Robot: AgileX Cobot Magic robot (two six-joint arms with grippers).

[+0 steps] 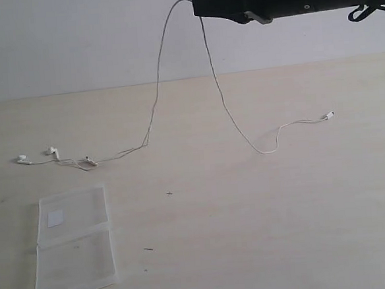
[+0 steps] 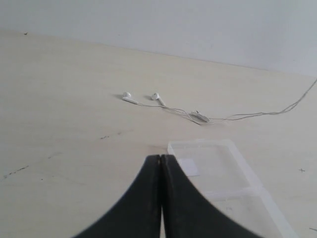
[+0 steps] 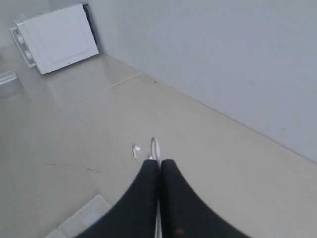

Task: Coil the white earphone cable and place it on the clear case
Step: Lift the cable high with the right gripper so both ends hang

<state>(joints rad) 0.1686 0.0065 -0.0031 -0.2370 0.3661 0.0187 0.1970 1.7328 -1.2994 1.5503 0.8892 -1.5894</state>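
The left hand (image 2: 161, 157) hides part of the clear case (image 2: 223, 168).

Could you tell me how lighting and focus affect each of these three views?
Exterior view: soft, even light, almost no shadows, so the thin white earphone cable fades against the pale table. Left wrist view: the black fingers are a featureless silhouette. Right wrist view: hazy glare washes out the table.

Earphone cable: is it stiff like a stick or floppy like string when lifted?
Probably floppy: the white earphone cable hangs in two limp strands from the right gripper. Likely very light, being so thin. Its earbuds may drag along the table if lifted higher.
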